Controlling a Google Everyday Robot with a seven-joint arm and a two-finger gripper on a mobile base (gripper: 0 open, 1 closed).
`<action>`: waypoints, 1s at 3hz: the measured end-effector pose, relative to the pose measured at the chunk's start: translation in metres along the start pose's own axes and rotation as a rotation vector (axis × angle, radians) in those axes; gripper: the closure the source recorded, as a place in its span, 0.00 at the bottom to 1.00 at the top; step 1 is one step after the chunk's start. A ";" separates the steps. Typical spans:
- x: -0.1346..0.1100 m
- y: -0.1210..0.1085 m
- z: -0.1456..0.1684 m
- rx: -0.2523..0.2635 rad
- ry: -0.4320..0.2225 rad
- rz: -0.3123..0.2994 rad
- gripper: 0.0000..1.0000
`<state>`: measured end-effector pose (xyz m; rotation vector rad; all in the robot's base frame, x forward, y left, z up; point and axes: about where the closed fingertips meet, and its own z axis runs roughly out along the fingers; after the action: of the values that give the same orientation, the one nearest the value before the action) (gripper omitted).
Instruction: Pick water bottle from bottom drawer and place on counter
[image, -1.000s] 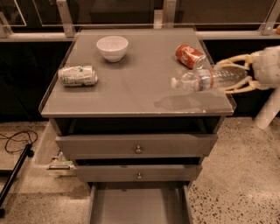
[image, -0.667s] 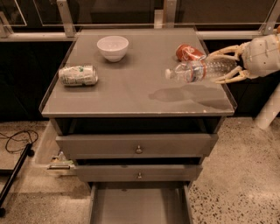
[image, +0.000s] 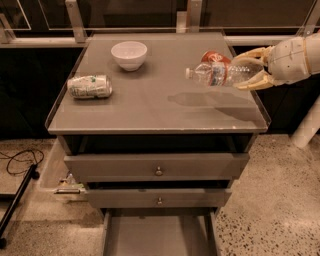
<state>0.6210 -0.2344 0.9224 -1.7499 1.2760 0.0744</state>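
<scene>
At the left of the frame, the green can lay on its side on the counter. The bowl stood further back, and both were well apart from your work. At bottom centre the bottom drawer stood pulled out, and the part in frame held nothing.

Right of centre you had the bottle lying nearly level. Its long axis ran left to right across the frame, cap toward the left, base end toward the right. Its shadow fell on the counter just below it, so it seemed to hang clear of the surface, though this view did not settle that. The red can lay just behind it.

Your gripper sat at the right of the frame, fingers clamped above and below the bottle's base end. Your setting-down therefore called for a straight lowering onto the bare counter beneath, minding the red can behind.
</scene>
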 end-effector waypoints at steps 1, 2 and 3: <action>0.005 0.008 0.023 -0.014 -0.011 0.059 1.00; 0.006 0.022 0.055 -0.062 -0.041 0.103 1.00; -0.007 0.029 0.084 -0.113 -0.065 0.104 1.00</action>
<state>0.6332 -0.1712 0.8601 -1.7606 1.3369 0.2651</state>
